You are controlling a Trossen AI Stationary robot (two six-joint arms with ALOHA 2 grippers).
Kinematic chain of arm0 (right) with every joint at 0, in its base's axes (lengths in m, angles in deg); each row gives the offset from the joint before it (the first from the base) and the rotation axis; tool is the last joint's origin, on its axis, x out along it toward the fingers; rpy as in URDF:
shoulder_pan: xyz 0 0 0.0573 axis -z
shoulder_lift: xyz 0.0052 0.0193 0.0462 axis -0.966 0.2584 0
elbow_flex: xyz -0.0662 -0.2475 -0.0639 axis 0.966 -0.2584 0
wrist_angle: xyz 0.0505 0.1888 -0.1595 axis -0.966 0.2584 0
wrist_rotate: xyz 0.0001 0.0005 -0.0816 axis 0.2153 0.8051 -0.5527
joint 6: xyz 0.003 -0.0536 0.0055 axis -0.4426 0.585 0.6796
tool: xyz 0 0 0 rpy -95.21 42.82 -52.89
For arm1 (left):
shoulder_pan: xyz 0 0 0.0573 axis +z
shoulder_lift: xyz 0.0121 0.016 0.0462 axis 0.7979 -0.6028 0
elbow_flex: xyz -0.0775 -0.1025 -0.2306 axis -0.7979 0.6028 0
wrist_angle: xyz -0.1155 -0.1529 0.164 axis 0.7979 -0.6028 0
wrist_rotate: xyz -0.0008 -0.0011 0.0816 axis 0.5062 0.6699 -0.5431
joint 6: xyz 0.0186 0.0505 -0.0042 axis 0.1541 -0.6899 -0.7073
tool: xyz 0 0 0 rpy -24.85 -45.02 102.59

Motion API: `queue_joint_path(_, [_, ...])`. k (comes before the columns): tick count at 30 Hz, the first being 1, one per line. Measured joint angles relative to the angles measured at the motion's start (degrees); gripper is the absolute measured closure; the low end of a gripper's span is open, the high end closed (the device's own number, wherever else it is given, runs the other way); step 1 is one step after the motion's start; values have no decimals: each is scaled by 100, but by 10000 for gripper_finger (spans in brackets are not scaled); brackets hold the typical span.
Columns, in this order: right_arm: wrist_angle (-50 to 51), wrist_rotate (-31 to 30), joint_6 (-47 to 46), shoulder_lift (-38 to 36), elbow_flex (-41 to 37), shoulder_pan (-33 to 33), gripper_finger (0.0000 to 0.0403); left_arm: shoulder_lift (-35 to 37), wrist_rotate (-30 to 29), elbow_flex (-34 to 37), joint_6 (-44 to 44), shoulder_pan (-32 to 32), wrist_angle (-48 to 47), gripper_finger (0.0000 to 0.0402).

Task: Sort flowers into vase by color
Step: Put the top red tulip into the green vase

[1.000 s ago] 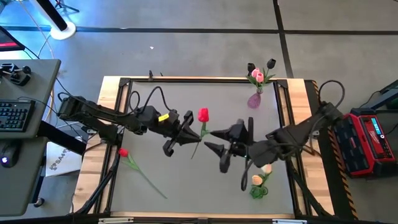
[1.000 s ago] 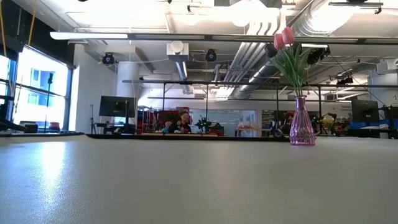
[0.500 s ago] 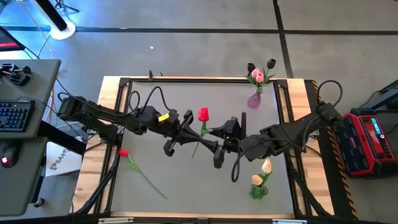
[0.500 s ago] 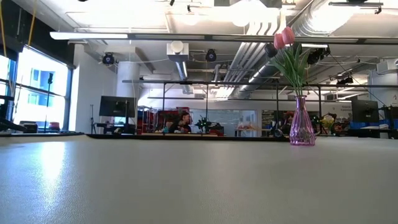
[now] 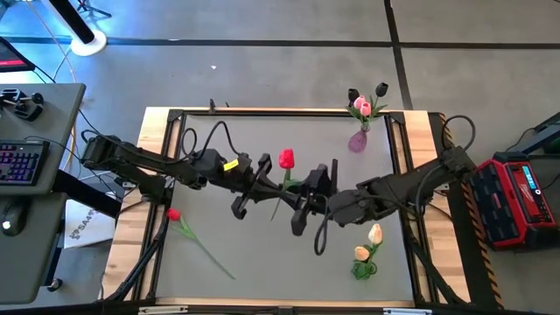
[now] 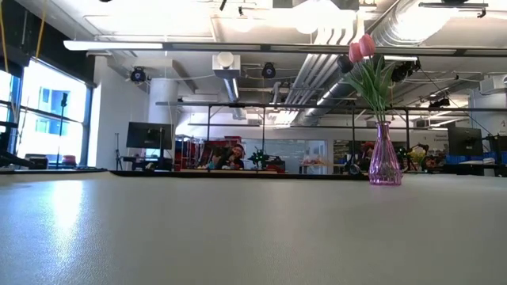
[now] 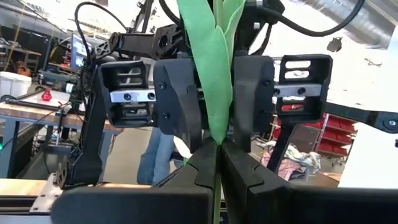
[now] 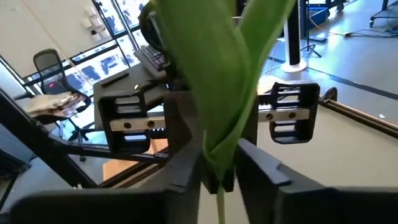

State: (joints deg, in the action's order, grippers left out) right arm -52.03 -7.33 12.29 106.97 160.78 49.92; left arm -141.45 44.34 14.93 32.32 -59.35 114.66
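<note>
A red flower (image 5: 286,161) is pinched above mid-desk by the left gripper (image 5: 278,191) and also clamped by the right gripper (image 5: 295,194): a handover. Next, release by the left seems called for, then carriage to the vase (image 5: 358,141) at the far right corner.

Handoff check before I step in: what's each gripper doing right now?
Left gripper: shut on the red tulip, at its stem.
Right gripper: fingers around the same stem; full closure cannot be told.

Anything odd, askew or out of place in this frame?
Mainly one thing: the red tulip is held in mid-air by both arms at once, the left gripper shut on its stem and the right gripper closed around the stem and leaf, which looks like a handover. Another red flower lies at the table's left edge.
</note>
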Motion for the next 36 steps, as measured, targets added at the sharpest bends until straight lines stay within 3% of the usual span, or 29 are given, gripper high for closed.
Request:
queue_joint_path(5, [181,-129,-268,-6,0,-68,391,2,61,0,313,-15,-108,401])
queue_joint_path(14, [417,-897,-358,-195,13,-352,400,7,101,-9,594,-186,-1145,344])
queue_joint_path(23, [1857,-1024,-414,-491,0,-366,402,4,-187,-2,738,-274,-1430,286])
queue_joint_path(25, [2399,-984,-641,-681,0,-415,402,0,-458,-2,833,-353,-1438,287])
queue_joint_path(29, [3659,-904,-1469,-1138,0,-757,402,0,-1539,-2,351,-744,-1206,309])
queue_joint_path(36, [5619,-1069,-2988,-1699,0,-1963,403,0,-2674,-2,-414,-1163,-934,334])
